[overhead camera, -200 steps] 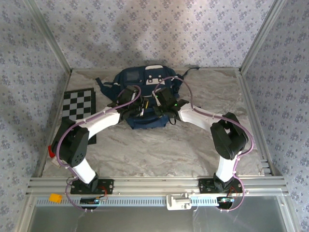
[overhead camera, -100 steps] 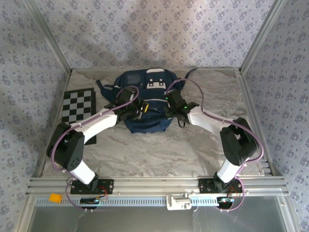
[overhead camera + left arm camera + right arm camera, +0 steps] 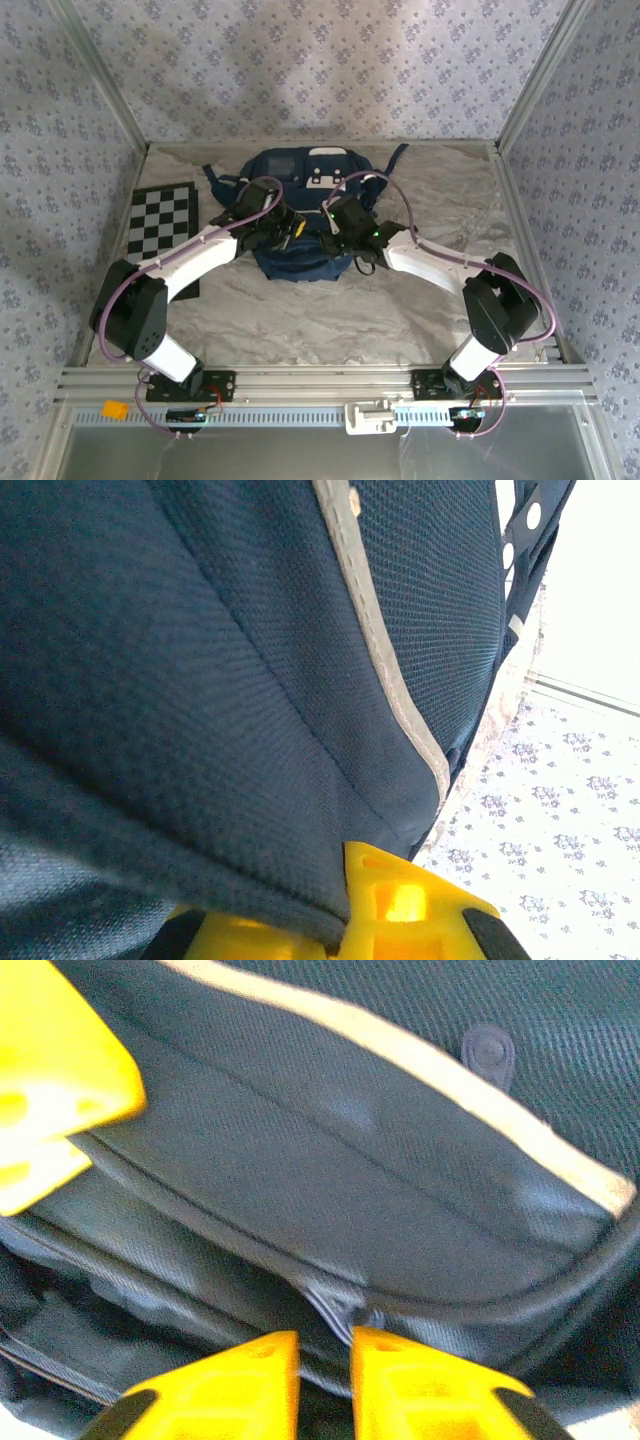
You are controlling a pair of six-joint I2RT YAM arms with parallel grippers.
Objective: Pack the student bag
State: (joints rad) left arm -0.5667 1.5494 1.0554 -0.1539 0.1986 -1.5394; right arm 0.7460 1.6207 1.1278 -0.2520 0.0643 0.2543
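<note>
Located student bag [image 3: 300,165] at far edge of tabletop [image 3: 300,310], mid-width. Found left claw [image 3: 288,226] clamped on bag fabric, right claw [image 3: 324,1385] narrowly parted at zipper [image 3: 330,1305]. Hold fabric taut with left; centre right on zipper, close fully, draw along seam.

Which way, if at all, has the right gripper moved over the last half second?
Yes. The right gripper has shifted left over the student bag, away from the right-hand frame rail.
</note>
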